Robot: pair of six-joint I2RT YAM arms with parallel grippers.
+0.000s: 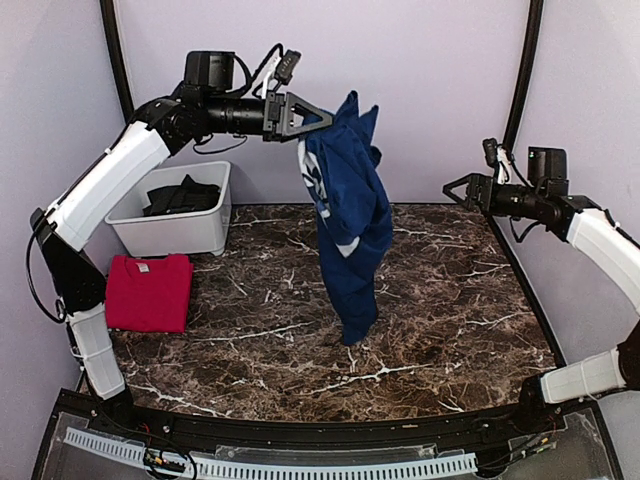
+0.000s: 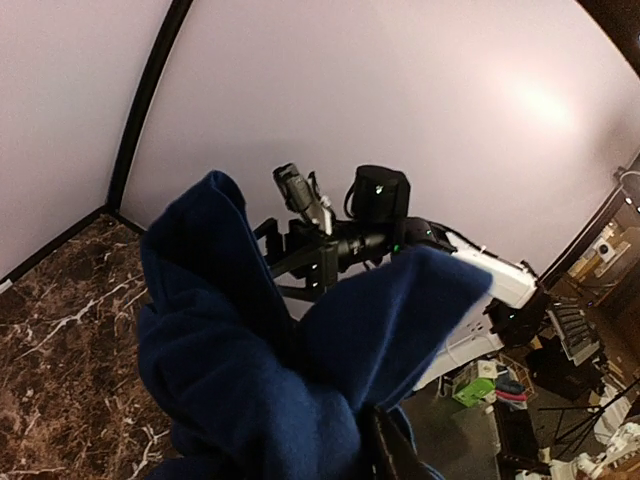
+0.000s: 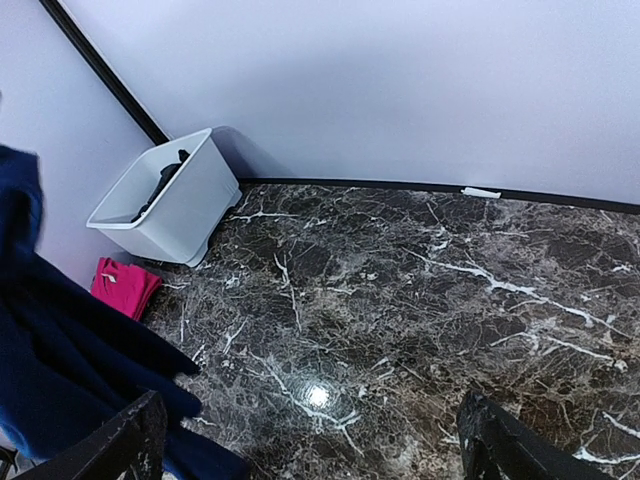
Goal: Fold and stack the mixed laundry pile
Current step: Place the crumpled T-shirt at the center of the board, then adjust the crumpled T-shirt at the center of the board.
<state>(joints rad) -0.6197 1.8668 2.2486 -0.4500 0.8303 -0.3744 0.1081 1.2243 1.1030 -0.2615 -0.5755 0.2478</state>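
Top external: navy blue T-shirt [image 1: 350, 215] hangs gripped in L pincer [image 1: 322, 117]; R pincer [image 1: 452, 188] wide.

Navy T-shirt [image 1: 350, 205] aloft; red T-shirt [image 1: 150, 292] flat.

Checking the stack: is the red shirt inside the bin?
No, the red shirt lies folded on the table, outside the bin.

Robot lab cell: plain enclosure walls [image 1: 420, 90], marble tabletop [image 1: 450, 300], cluttered equipment [image 2: 570, 340] beyond.
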